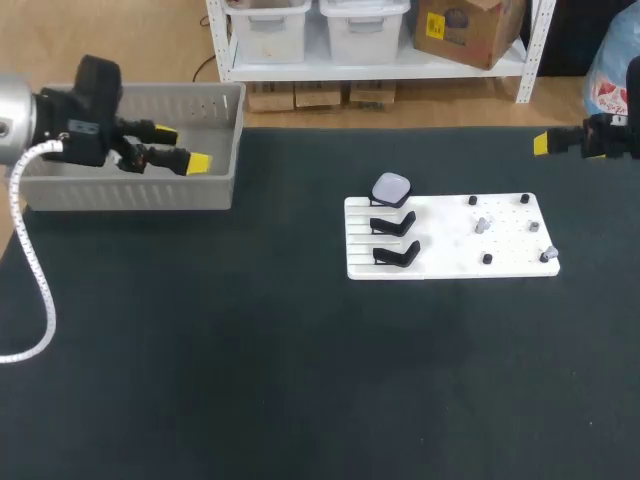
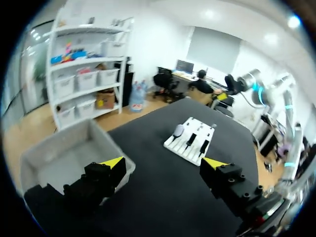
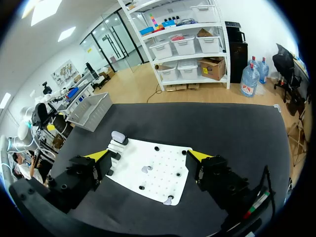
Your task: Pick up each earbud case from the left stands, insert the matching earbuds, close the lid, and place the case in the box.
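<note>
Grey box (image 1: 130,190) sat at the table's far left, partly hidden behind the left arm. The left gripper (image 1: 182,148) hung over it with fingers spread wide, nothing between them. White board (image 1: 450,262) lay right of the table's middle, well apart from the box. Three black stands ran down the board's left side. One earbud case (image 1: 391,188) rested on the farthest stand: small, rounded, pale lilac-grey, glossy on top, lid seam too small to tell. The two nearer stands (image 1: 394,238) were bare. Small grey bits (image 1: 482,225) and dark pegs (image 1: 487,259) dotted the board's right half, too tiny to tell earbuds from pegs. The right gripper (image 3: 149,157) was cut off at the head view's edge, one yellow tip showing. Its wrist view showed fingers spread, holding nothing, above the board.
</note>
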Tool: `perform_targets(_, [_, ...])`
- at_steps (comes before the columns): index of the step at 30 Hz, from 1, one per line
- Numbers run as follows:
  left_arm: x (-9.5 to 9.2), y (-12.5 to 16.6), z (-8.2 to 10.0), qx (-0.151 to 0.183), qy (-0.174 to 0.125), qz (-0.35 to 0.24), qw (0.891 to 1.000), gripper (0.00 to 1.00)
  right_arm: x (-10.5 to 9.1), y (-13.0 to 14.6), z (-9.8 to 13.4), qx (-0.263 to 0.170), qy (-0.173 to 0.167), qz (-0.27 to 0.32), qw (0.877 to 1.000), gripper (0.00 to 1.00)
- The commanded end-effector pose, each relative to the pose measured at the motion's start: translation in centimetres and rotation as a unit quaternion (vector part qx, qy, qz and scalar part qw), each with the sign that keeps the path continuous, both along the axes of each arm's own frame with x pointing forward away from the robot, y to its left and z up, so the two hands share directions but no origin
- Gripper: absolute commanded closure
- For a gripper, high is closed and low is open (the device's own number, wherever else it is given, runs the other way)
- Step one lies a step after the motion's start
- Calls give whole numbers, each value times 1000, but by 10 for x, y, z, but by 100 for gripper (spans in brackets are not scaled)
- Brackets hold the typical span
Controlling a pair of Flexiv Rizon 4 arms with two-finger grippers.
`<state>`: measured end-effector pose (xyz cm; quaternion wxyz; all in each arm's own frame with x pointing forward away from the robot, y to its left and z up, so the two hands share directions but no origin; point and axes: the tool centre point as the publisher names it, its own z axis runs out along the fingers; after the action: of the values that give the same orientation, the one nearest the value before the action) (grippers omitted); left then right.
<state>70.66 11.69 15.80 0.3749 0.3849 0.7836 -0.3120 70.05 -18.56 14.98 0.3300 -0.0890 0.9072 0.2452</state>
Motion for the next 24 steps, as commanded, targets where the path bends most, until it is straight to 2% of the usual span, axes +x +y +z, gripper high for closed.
perform_targets(1, [19, -15, -10, -37, -10, -143, 989, 0, 0, 0, 0, 0, 0, 0, 1000, 0])
perform_targets(4, [26, -27, -14, -31, -21, -162, 986, 0, 0, 0, 0, 0, 0, 0, 1000, 0])
perform_targets(7, [31, -39, -21, -12, -42, -180, 983, 0, 0, 0, 0, 0, 0, 0, 1000, 0])
perform_targets(11, [39, -55, -30, -3, -50, -197, 979, 0, 0, 0, 0, 0, 0, 0, 1000, 0])
perform_targets(18, [57, -71, -48, -25, -35, -207, 977, 0, 0, 0, 0, 0, 0, 0, 1000, 0])
perform_targets(24, [57, -71, -48, -25, -35, -207, 977, 0, 0, 0, 0, 0, 0, 0, 1000, 0])
